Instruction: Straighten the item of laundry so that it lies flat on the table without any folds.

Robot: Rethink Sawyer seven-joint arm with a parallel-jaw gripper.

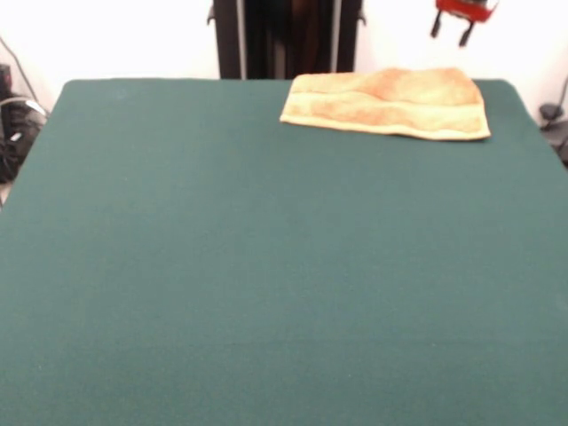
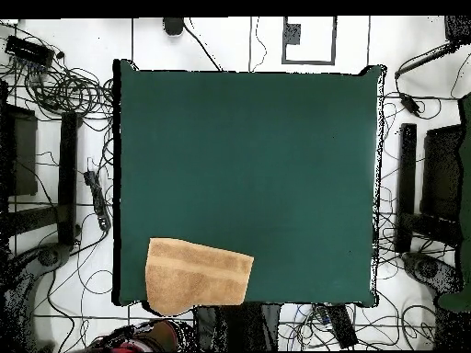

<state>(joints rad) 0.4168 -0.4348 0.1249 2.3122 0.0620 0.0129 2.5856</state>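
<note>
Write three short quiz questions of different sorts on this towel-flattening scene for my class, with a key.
1. True or false: the towel lies at the middle of the table.
2. Multiple choice: in the front view, the gripper is A) pressing on the towel, B) above the towel and clear of it, C) out of sight.
3. Fill in: the tabletop is dark ____.

Key: 1 false, it lies at the edge nearest the robot, toward one corner; 2 B; 3 green.

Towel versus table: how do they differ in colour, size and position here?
The towel is yellow-orange with a woven band; the table is plain dark green. The towel is small, the table far bigger. The towel lies in one corner at the robot's edge, below the gripper. Both look roughly rectangular.
</note>
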